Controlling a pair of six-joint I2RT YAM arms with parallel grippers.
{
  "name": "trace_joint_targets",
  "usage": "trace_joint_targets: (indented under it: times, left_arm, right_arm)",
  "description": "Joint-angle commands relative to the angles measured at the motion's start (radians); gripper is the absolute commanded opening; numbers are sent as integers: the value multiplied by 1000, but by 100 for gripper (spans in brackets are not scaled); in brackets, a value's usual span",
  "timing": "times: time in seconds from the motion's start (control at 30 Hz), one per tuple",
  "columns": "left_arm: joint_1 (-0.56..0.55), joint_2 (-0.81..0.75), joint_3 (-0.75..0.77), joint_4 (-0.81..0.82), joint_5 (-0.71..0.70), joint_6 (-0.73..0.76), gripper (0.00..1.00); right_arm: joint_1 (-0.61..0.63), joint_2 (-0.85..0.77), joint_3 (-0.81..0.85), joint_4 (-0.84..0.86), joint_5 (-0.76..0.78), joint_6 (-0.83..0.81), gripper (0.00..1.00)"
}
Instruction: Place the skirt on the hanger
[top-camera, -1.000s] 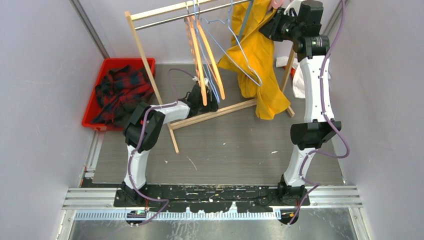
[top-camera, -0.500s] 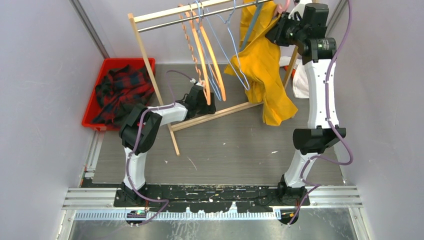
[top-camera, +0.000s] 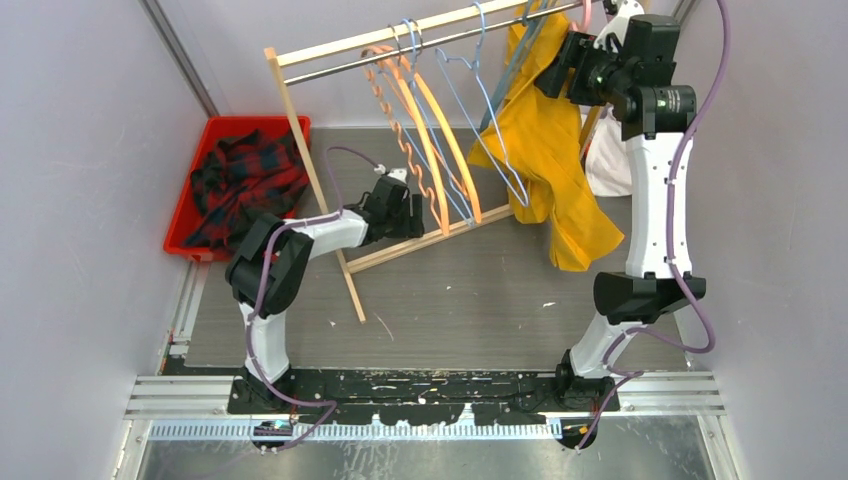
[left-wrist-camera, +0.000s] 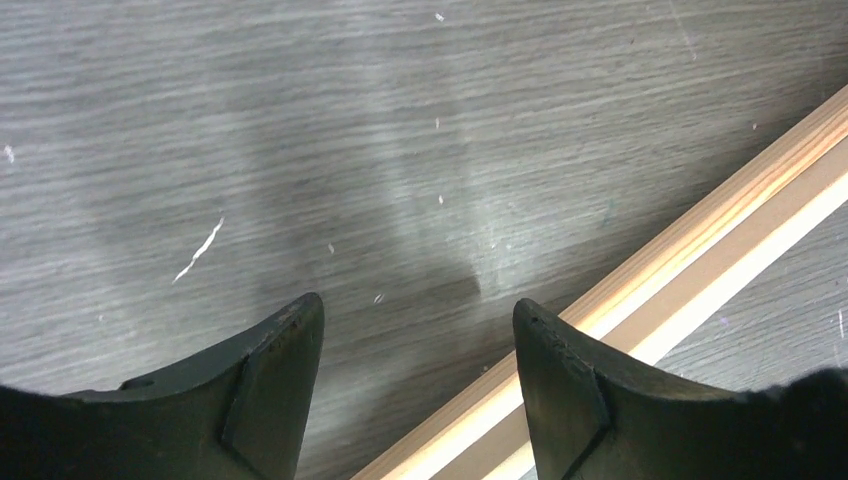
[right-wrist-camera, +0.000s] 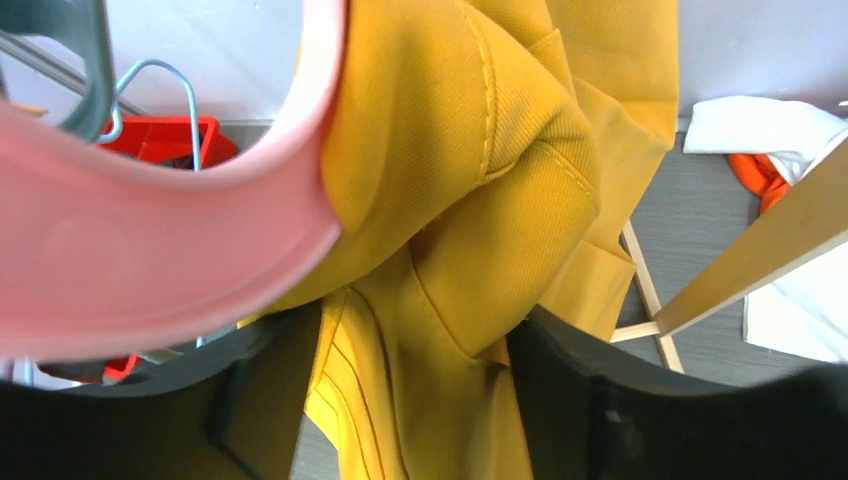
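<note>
The yellow skirt (top-camera: 545, 140) hangs from the right end of the wooden rack's rail (top-camera: 420, 35), beside a pink hanger (right-wrist-camera: 150, 270) and a teal one (right-wrist-camera: 85, 60). My right gripper (top-camera: 572, 60) is high up at the skirt's top. In the right wrist view its jaws (right-wrist-camera: 415, 320) stand wide apart with yellow skirt (right-wrist-camera: 480, 200) folds hanging between them. My left gripper (top-camera: 415, 215) is low over the table, open and holding nothing (left-wrist-camera: 415, 320), right beside the rack's wooden base bar (left-wrist-camera: 650, 300).
Orange hangers (top-camera: 425, 140) and blue wire hangers (top-camera: 480, 130) hang along the rail. A red bin (top-camera: 250, 122) with a dark plaid garment (top-camera: 235, 185) sits at the back left. White and orange cloth (top-camera: 605, 165) lies behind the rack's right post.
My right gripper has opened from a near-shut hold at the skirt's top. The rack top, hangers and skirt have shifted right. The left arm has drawn slightly left.
</note>
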Motion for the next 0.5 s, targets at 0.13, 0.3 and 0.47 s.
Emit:
trace_joint_targets:
  times: [0.13,0.3,0.47]
  left_arm:
    - [-20,-116,-30,-153,51,11,69]
    - [-23,-163,-35,-185,57,2,69]
    - [-32,-207,-21,-225,73,-14,70]
  right_arm:
    - [-24,-138,-14,63,21,13,100]
    - [-48,-189,-32,53,20,24,100]
    - [-77,-245,-54,26,77,34,100]
